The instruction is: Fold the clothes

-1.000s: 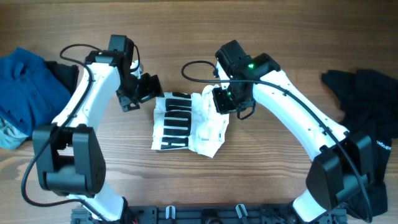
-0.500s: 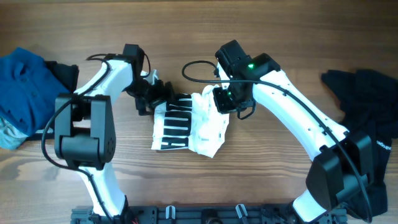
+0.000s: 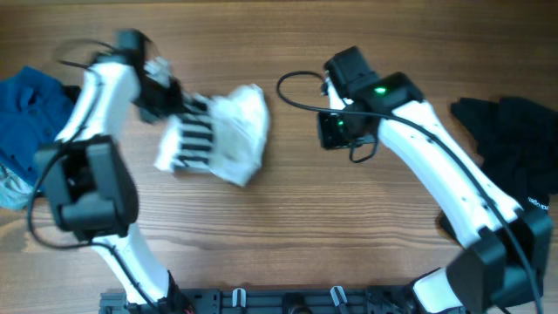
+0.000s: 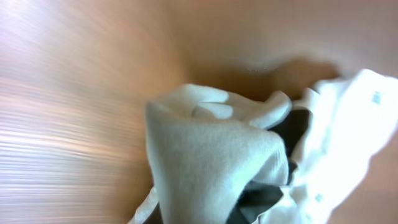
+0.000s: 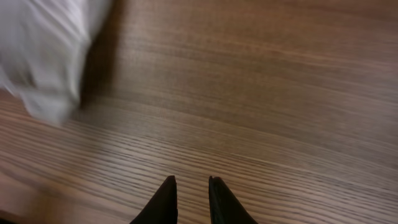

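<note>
Overhead view: left gripper [image 3: 177,103] is clamped on the striped end of the white T-shirt [image 3: 231,131]. The shirt lies bunched in the left half of the table [image 3: 288,235], toward its far edge, probably gripped for spreading out. The right gripper [image 3: 334,131] hangs well apart near the middle.

Left wrist: crumpled T-shirt [image 4: 211,162] fills the lower middle and right and the fingers are hidden.

Right wrist: the right gripper [image 5: 191,198] has its tips barely parted over bare wood and holds nothing. It likely stands clear so the left arm alone handles the cloth.

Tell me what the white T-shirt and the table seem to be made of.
The white T-shirt looks like soft matte fabric, probably cotton: it bunches into loose folds. The table looks like smooth wood or laminate, with grain lines.
</note>
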